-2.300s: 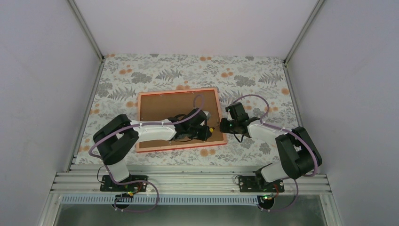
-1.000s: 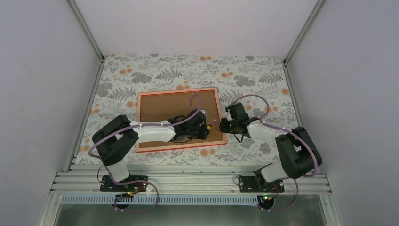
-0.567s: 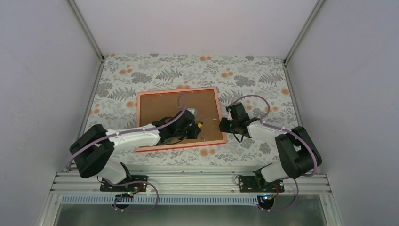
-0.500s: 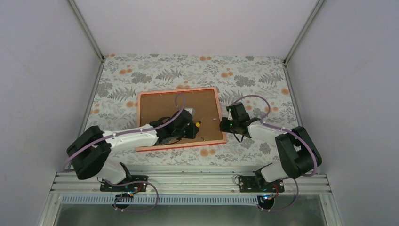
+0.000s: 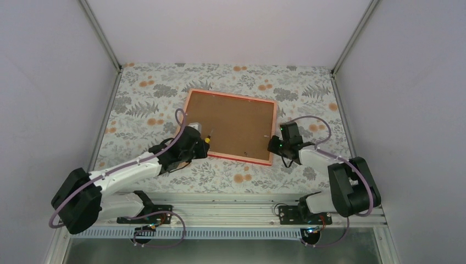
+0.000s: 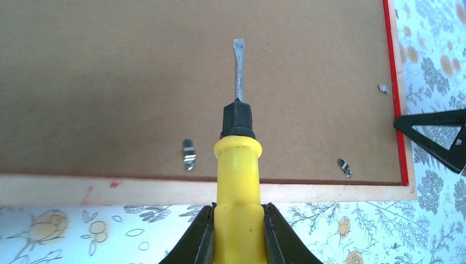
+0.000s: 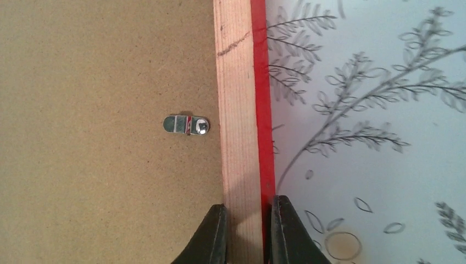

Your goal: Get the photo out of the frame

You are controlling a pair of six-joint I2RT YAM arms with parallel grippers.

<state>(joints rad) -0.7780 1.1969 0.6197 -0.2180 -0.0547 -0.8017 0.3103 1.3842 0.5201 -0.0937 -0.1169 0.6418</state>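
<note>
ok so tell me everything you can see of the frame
The frame lies face down and skewed on the floral table. It has a thin red outer edge, a pale wood rail and a brown fibreboard backing held by small metal clips near the edges. The right gripper pinches its right rail. A screwdriver tip hangs over the backing near the left edge; contact is unclear. No photo shows.

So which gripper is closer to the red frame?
Right. The right gripper is shut on the frame, clamping its side rail. The left gripper, holding a yellow screwdriver, is above the frame's near-left corner.
</note>
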